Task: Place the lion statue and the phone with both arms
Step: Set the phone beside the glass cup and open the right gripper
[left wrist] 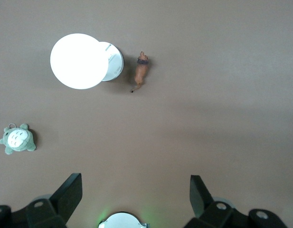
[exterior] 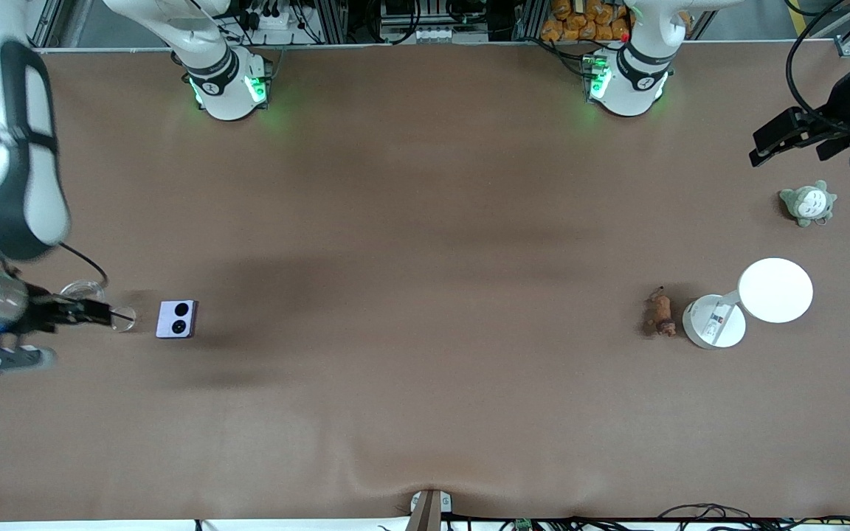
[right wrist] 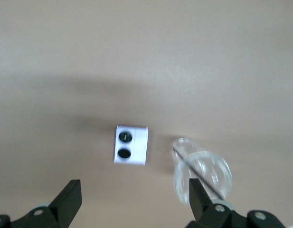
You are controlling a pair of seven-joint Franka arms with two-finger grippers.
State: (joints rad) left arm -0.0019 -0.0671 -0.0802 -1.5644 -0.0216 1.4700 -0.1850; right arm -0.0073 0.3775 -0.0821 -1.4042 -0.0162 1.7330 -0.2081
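Observation:
The lion statue (exterior: 661,313), small and reddish-brown, lies on the brown table toward the left arm's end, beside a white lamp base. It shows in the left wrist view (left wrist: 141,72) too. The phone (exterior: 176,318), a pale lavender square with two black circles, lies toward the right arm's end and shows in the right wrist view (right wrist: 132,145). My left gripper (exterior: 794,144) is open and empty, up in the air above the table's end near a grey-green plush. My right gripper (exterior: 45,335) is open and empty, above the table's edge beside a clear glass, apart from the phone.
A white disc lamp (exterior: 775,290) on its round base (exterior: 714,321) stands right beside the lion. A grey-green plush (exterior: 809,203) lies farther from the front camera than the lamp. A clear glass (exterior: 122,318) lies between the phone and my right gripper.

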